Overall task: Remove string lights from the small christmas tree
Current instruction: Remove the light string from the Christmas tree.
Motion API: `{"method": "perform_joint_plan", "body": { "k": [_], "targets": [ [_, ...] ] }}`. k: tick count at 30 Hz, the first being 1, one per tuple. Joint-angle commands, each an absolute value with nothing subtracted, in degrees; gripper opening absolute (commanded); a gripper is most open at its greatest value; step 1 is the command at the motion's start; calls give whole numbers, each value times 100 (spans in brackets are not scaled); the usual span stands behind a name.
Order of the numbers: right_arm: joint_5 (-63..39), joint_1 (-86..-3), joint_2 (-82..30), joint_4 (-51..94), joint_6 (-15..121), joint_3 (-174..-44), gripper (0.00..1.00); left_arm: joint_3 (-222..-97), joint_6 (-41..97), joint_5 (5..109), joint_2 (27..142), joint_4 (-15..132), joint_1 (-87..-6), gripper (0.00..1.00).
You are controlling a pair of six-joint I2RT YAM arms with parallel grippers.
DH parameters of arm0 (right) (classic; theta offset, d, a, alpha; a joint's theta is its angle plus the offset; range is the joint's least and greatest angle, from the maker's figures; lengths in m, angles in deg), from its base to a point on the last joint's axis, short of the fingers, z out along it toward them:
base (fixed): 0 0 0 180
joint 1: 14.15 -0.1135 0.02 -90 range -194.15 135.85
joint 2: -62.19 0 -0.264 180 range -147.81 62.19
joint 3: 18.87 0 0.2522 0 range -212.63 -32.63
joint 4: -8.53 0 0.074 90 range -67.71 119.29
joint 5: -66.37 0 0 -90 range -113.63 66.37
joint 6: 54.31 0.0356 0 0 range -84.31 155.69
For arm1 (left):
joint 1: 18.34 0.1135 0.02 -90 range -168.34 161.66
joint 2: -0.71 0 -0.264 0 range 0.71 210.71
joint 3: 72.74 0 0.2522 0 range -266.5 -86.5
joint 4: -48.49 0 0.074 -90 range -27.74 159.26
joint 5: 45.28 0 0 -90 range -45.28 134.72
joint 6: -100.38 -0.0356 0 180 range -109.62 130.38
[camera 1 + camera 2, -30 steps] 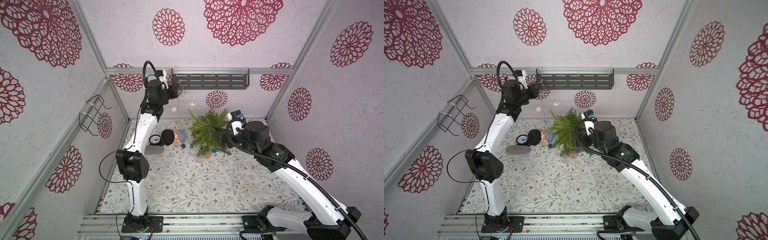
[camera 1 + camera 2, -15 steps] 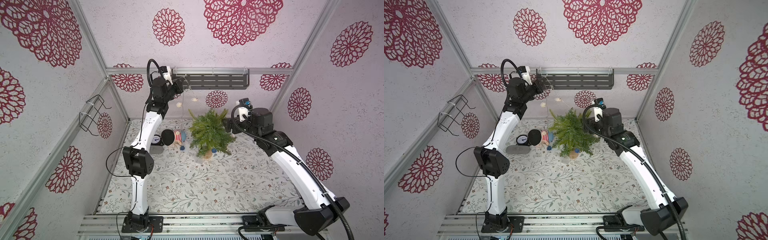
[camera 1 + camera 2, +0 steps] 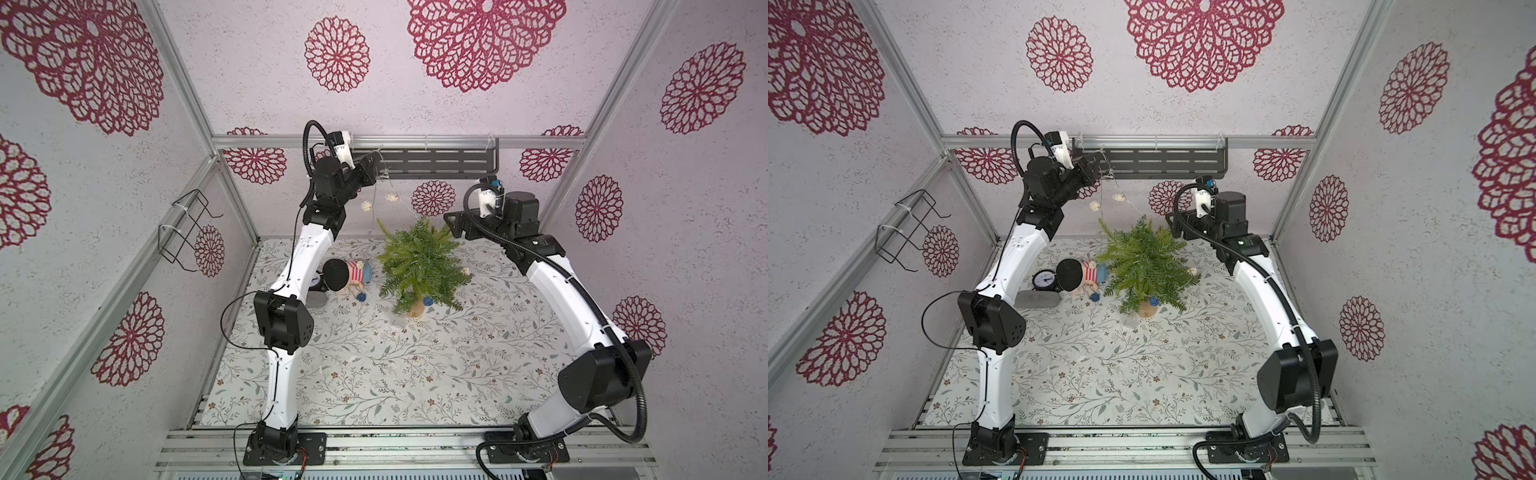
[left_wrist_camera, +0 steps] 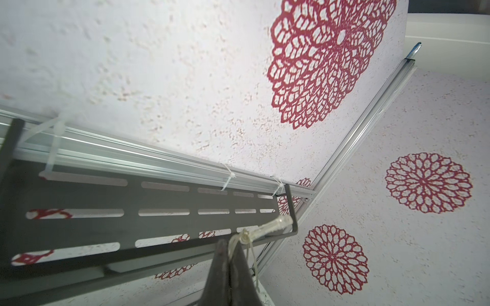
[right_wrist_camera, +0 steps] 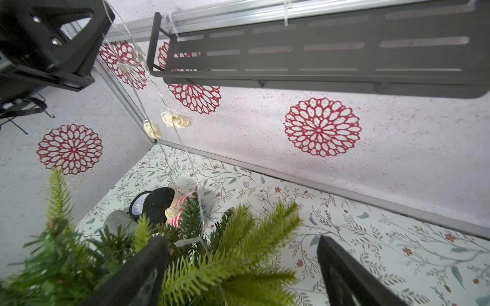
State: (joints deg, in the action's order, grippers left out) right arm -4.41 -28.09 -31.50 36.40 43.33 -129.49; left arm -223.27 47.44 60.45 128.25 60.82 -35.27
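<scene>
In both top views my left hand (image 3: 377,173) (image 3: 1099,168) is up high by the black shelf (image 3: 436,162), shut tight on the string lights (image 3: 390,198). The thin wire hangs down from it with two cream balls and goes to the top of the small christmas tree (image 3: 419,266). The tree stands upright on the table (image 3: 374,374), near a doll (image 3: 353,274). My right hand (image 3: 452,226) is beside the tree top, wide, holding nothing.

From my left wrist, my fingers (image 4: 220,267) are pressed together on the wire, and a little bulb sticks out just past them.

From my right wrist, my two fingers (image 5: 143,273) stand far apart with green branches between them. The cream balls hang above the tree, below my left hand
</scene>
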Motion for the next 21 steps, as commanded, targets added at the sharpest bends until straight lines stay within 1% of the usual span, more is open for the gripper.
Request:
{"method": "perform_joint_plan", "body": {
  "k": [1, 7, 13, 21],
  "targets": [
    [222, -2700, -3448, 3189, 4392, -13559, 91, -22418, 4611, 5936, 12914, 5987, -3702, 0],
    [716, -2510, -4261, 3202, 4369, -14419, 90, -22457, 4557, 5662, 12929, 6022, -3809, 0],
    [1372, -2452, -4956, 3135, 4290, -15163, 88, -22649, 4511, 5684, 13026, 6053, -3942, 0],
    [1472, -2448, -5557, 3205, 4194, -15974, 87, -23032, 4592, 5764, 13254, 6127, -4058, 0]
  ]
}}
